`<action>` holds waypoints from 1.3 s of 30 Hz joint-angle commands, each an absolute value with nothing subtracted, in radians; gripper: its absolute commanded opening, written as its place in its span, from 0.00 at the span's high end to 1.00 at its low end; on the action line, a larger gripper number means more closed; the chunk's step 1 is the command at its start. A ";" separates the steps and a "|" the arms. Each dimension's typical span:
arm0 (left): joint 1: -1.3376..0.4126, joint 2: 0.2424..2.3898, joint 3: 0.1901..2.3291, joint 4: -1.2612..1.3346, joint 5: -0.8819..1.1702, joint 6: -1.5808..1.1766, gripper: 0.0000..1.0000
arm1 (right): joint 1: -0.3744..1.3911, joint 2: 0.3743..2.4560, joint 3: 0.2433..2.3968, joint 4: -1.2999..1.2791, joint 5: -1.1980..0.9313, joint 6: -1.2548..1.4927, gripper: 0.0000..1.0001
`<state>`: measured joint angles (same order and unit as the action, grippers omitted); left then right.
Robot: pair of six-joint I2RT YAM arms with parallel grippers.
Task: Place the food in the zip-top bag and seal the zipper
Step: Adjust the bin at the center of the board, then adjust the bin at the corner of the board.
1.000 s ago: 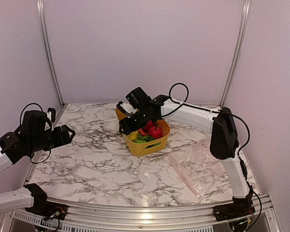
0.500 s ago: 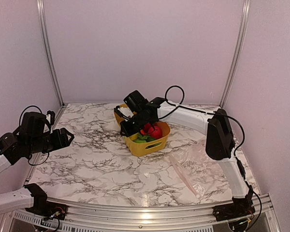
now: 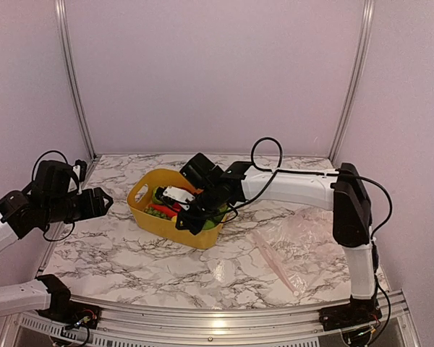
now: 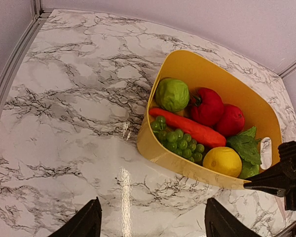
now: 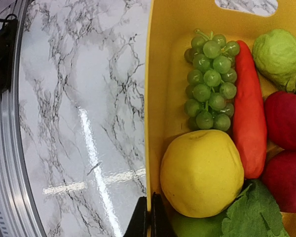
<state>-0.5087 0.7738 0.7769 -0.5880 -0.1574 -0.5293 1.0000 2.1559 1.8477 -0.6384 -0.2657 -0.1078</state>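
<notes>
A second ago the yellow basket [image 3: 139,201] stood further right, behind the middle of the counter [image 3: 130,260], with the right gripper spread wide above it. Now the basket has shifted toward the left edge and turned. The right gripper [image 5: 149,216] has snapped fully closed, pinching the basket's rim at its near right corner. The left gripper [image 4: 153,227] has hardly moved. It hangs over the left edge of the counter, fingers well spread and holding nothing, facing the basket.

All the food is inside the basket. The lemon [image 5: 202,173] lies just beside the clamped fingertips, inside the wall, with a leafy piece [image 5: 251,213] next to it. Further from the fingers the grapes [image 5: 209,79] run along the same wall, touching the carrot [image 5: 249,108]. Two red round fruits [image 5: 286,118] lie on the carrot's other side. A pale green ball [image 5: 277,49] sits at the far end, by the handle slot.

The zip-top bag [image 3: 296,235] lies flat by the near right corner of the counter, well apart from the basket. Its zipper [image 3: 275,264] slants toward the near edge. The right arm stretches across the counter behind the bag to reach the basket.
</notes>
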 commanded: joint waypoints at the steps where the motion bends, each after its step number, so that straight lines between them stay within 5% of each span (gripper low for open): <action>1: -0.506 0.832 0.824 -0.584 -0.160 -0.515 0.26 | 1.028 2.061 1.755 -0.680 -0.391 -0.237 1.00; 5: -0.506 0.902 0.833 -0.552 -0.167 -0.561 0.26 | 1.029 1.976 1.683 -0.687 -0.422 -0.303 1.00; 10: -0.506 1.028 0.875 -0.482 -0.156 -0.590 0.26 | 1.027 1.922 1.696 -0.688 -0.409 -0.284 0.70; 14: -0.506 1.158 0.938 -0.495 -0.131 -0.585 0.28 | 1.022 1.873 1.707 -0.696 -0.456 -0.251 0.60; 29: -0.505 1.470 1.062 -0.546 -0.238 -0.588 0.64 | 0.768 1.487 1.268 -0.584 -0.074 0.156 0.62; 39: -0.430 1.455 1.026 -0.551 -0.279 -0.523 0.81 | 0.758 1.401 1.073 -0.631 -0.033 0.310 0.63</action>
<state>-0.4889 1.4937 1.0405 -0.5205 -0.2253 -0.5667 0.7635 1.4208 1.0977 -0.6003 -0.0723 0.2272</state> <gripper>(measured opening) 0.205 0.375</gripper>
